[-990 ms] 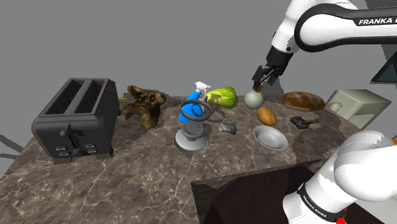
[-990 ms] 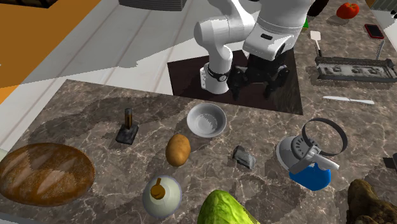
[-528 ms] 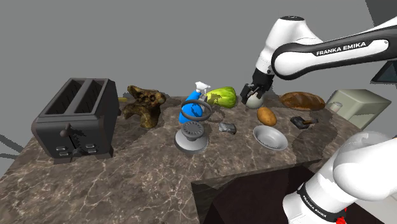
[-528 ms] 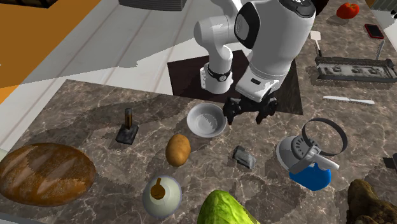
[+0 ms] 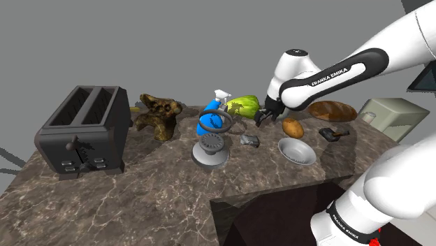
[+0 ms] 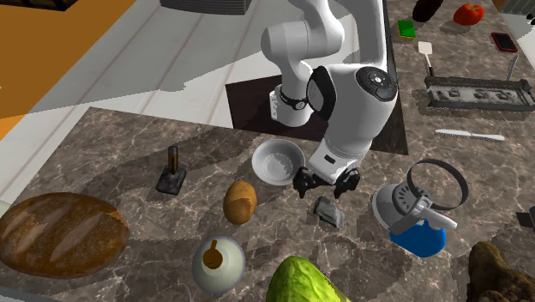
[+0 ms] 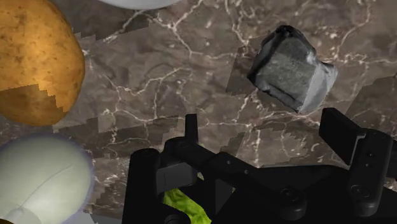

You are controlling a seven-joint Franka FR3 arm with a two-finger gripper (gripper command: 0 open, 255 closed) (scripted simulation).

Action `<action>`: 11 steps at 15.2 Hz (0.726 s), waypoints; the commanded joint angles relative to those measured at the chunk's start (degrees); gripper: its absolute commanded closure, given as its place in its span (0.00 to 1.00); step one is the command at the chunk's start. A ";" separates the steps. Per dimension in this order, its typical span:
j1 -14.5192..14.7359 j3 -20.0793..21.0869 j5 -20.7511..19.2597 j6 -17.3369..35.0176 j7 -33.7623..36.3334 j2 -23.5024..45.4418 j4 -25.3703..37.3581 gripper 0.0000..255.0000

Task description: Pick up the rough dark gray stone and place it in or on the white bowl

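Two fingers (image 7: 366,165) of the all-black gripper (image 6: 326,182) stood apart, empty, above the rough dark grey stone (image 6: 329,212) near the second exterior view's centre; centring astride it before closing seemed advisable.

My gripper (image 5: 264,119) has come down from high above the worktop's (image 5: 140,196) far edge and now hangs low over the marble. In the second exterior view it no longer shows in front of the stand (image 6: 250,107). It has passed the white bowl (image 6: 267,165) and sits just beside the dark gray stone (image 6: 329,212), not touching it. The arm now slants down much lower across the shoulder view.
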 commanded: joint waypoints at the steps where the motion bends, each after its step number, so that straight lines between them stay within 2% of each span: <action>1: -0.48 -0.05 -0.87 3.11 0.92 3.17 0.09 0.00; 7: -1.30 -0.33 -2.65 8.58 2.14 8.41 -0.11 0.00; 11: -1.38 -0.37 -2.85 9.10 2.28 8.93 -0.10 0.00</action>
